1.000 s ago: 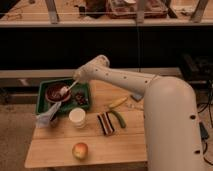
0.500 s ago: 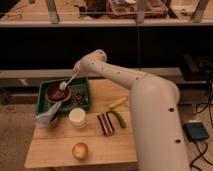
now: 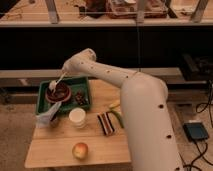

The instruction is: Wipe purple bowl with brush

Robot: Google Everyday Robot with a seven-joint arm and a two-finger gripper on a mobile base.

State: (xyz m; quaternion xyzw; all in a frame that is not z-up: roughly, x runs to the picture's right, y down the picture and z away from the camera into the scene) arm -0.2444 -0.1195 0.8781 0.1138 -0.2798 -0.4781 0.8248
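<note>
End effector (image 3: 65,73) above green tray (image 3: 42,98) on wooden table (image 3: 52,147).

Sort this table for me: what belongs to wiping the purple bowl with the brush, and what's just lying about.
For the job: purple bowl, in the green tray; brush, head at the bowl; gripper, at the brush handle above the tray.

Lying about: white cup, apple, yellow banana-like food, green cucumber-like vegetable.
</note>
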